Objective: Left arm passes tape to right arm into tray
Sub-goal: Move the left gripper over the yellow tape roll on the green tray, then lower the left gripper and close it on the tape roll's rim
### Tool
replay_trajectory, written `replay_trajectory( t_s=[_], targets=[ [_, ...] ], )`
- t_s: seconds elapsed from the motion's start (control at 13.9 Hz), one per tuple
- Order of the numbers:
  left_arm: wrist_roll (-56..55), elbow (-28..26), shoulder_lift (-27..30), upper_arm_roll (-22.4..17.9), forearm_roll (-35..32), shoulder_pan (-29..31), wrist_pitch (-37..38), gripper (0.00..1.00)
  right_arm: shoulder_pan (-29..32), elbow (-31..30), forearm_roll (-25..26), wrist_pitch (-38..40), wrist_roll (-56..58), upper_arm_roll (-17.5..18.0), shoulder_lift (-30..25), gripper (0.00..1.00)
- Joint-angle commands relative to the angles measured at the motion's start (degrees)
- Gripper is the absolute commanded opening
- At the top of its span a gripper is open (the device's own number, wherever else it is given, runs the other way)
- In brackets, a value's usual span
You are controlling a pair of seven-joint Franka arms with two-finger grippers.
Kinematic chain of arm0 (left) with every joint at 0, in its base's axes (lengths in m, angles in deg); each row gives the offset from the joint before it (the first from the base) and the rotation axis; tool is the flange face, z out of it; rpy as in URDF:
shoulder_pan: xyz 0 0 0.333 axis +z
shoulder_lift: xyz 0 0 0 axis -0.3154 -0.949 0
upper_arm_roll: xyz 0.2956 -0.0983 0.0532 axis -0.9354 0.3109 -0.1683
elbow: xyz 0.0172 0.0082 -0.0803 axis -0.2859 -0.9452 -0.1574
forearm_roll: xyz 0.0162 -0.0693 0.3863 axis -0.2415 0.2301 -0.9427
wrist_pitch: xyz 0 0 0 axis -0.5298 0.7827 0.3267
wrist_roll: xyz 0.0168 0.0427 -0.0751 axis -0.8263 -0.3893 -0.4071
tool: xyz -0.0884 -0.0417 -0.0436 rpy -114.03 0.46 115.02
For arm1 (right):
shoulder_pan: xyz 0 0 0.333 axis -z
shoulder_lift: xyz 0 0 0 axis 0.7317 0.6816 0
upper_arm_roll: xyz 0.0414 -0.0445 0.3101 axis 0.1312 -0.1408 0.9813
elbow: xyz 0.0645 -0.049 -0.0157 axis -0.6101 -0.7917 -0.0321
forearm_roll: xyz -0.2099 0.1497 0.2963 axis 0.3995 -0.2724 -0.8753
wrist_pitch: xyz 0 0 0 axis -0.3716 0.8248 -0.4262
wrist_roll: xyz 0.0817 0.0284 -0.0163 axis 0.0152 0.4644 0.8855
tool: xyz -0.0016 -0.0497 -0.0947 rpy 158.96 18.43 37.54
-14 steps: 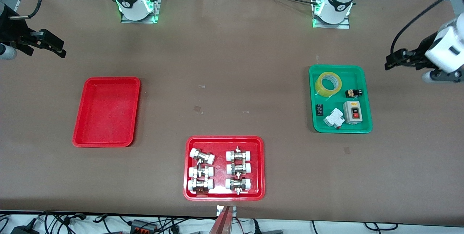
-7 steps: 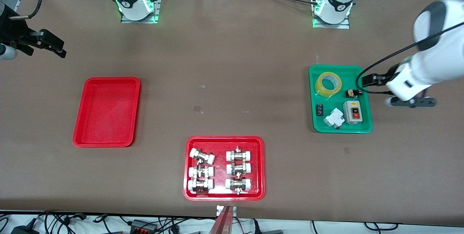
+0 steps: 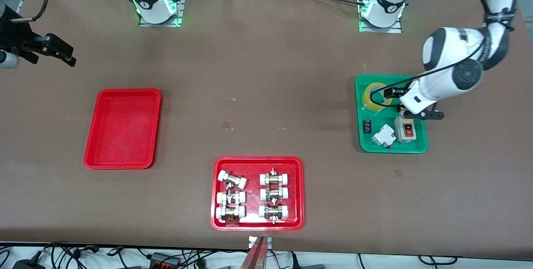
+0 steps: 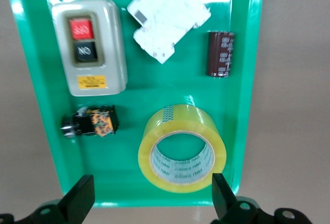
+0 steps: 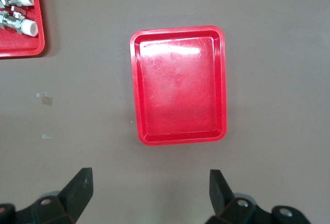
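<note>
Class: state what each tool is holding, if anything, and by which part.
Nothing is held. The left tool is open over the tape in the green tray; the right tool waits open.

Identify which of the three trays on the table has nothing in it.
The red tray toward the right arm's end is bare. The green tray holds the tape and electrical parts; the other red tray holds white-capped fittings.

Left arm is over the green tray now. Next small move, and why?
Probably lower the left gripper onto the tape and line its open fingers up with the roll. The tape lies flat and ungrasped in the green tray, with the gripper above it. The right gripper waits open above the table near the red tray.
</note>
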Motion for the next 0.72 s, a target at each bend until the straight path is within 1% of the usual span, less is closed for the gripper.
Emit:
replay_trajectory(
  t_s=[0.0,0.36,0.5,0.65],
  targets=[
    [-0.4,-6.5,2.5,0.1,0.5,0.1,-6.6,1.0,0.1,0.2,0.2,0.1,0.4,0.2,-0.6,1.0],
    [-0.6,-12.1,-0.1,0.1,0.5,0.1,-16.7,1.0,0.1,0.6,0.3,0.5,0.4,0.2,-0.2,1.0],
    [-0.6,-12.2,-1.1,0.1,0.6,0.0,-17.5,1.0,0.1,0.6,0.5,0.6,0.3,0.3,-0.2,1.0],
    [-0.6,-12.2,-1.3,0.1,0.5,0.1,-17.6,0.97,0.0,0.5,0.5,0.4,0.2,0.3,-0.3,1.0]
  ],
)
